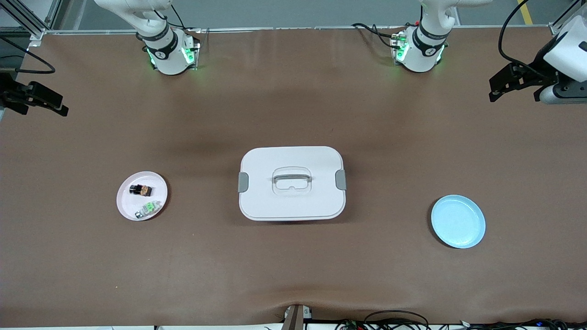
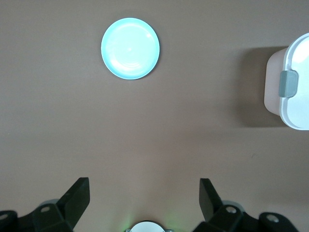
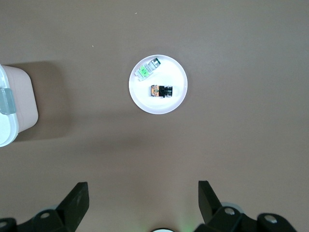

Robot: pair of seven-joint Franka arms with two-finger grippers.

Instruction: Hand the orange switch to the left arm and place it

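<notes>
Both pincers wide apart, parked high. Right pincer (image 3: 143,203): descend straight onto orange switch (image 1: 141,189), skip the green switch (image 1: 148,209) at its 5 o'clock.

White box (image 1: 292,201), grey latches; pink plate (image 1: 126,199); blue plate (image 1: 457,221); brown table (image 1: 293,91).

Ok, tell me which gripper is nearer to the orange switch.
Right. The right gripper hangs open at its own arm's end of the table, where the orange switch lies on the pink plate. The left gripper waits open at the other end, past the box.
</notes>
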